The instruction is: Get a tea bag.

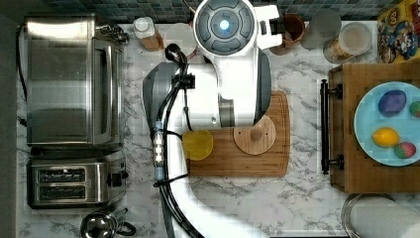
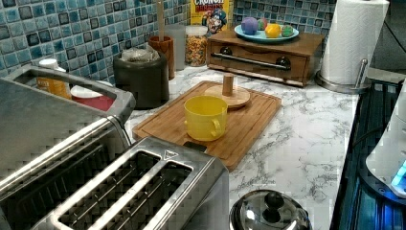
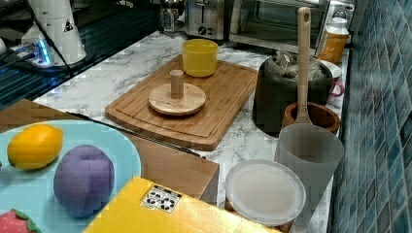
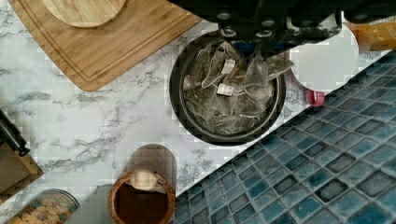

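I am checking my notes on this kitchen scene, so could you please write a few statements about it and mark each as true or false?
1. The dark canister holds a heap of tea bags. True.
2. The yellow mug stands on the marble counter, off the board. False: it stands on the wooden cutting board.
3. A wooden spoon stands upright in the brown cup. True.
4. The blue plate is bare. False: it carries several pieces of toy fruit, among them a yellow lemon.
5. The paper towel roll lies on its side. False: it stands upright on its holder.
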